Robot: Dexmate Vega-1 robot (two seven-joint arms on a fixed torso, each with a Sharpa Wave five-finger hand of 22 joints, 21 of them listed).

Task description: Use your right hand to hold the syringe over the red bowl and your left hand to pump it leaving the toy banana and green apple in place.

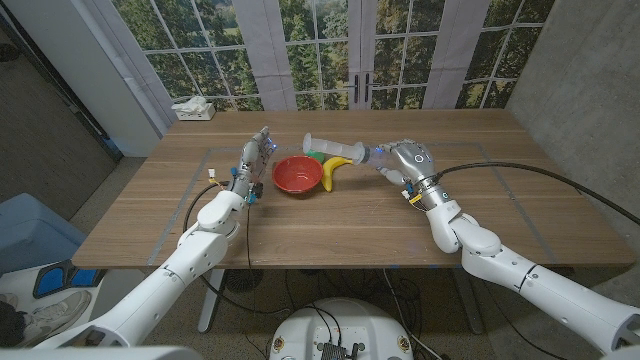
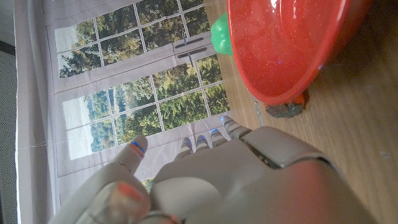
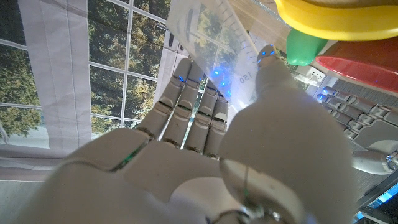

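- Syringe [image 1: 335, 148], clear with printed markings, is held above the middle of the wooden table [image 1: 330, 235], its plunger end toward the left hand and its barrel reaching to the robot's right hand [image 1: 400, 160].
- Right hand has its fingers [image 3: 186, 112] and thumb closed around the barrel, as the right wrist view shows; the syringe [image 3: 208, 37] is not over the bowl but beside it, held above the tabletop.
- Red bowl [image 1: 297, 174] sits on the table between the two hands, with nothing visible inside it.
- Toy banana [image 1: 333, 171] lies just to the right of the bowl, curved, close to or touching its rim.
- Green apple [image 1: 316, 156] sits just behind the bowl and banana, partly hidden by them and by the syringe.
- Left hand [image 1: 255, 160] stands to the left of the bowl, fingers extended and apart, holding nothing; in the left wrist view it [image 2: 205, 180] is near the bowl [image 2: 286, 50] but clear of it.
- White tissue box [image 1: 194, 108] rests at the far left corner of the table, in front of tall windows looking onto trees.
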